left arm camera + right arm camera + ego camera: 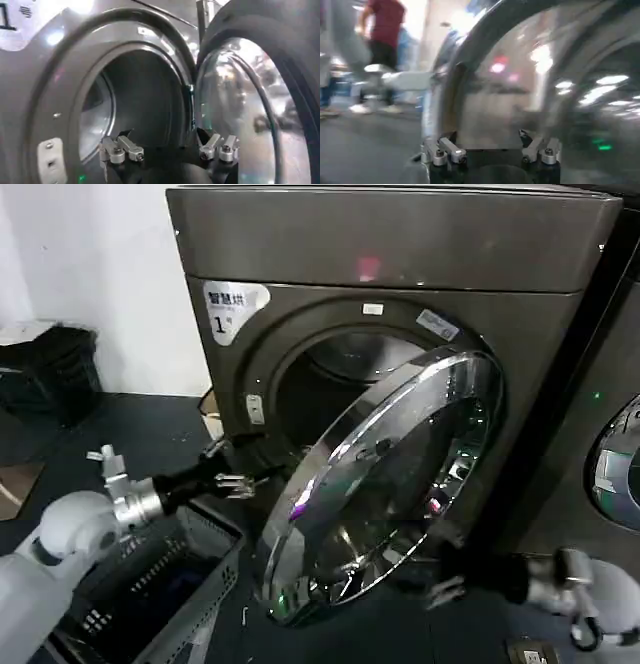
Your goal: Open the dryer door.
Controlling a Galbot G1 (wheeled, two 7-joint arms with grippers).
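Left pincer [243, 482] gapes wide, empty, beside the swung-out dryer door [390, 484]; right pincer [445, 592] spread wide below it.

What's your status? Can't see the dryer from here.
Left claw open at door's free edge. Right claw open, low by dryer door. Door half open. Basket underneath.

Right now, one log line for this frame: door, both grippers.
dryer door: partly open, drum exposed | left gripper: open, at the door's free edge, holding nothing | right gripper: open, low by the door's chrome face | dryer
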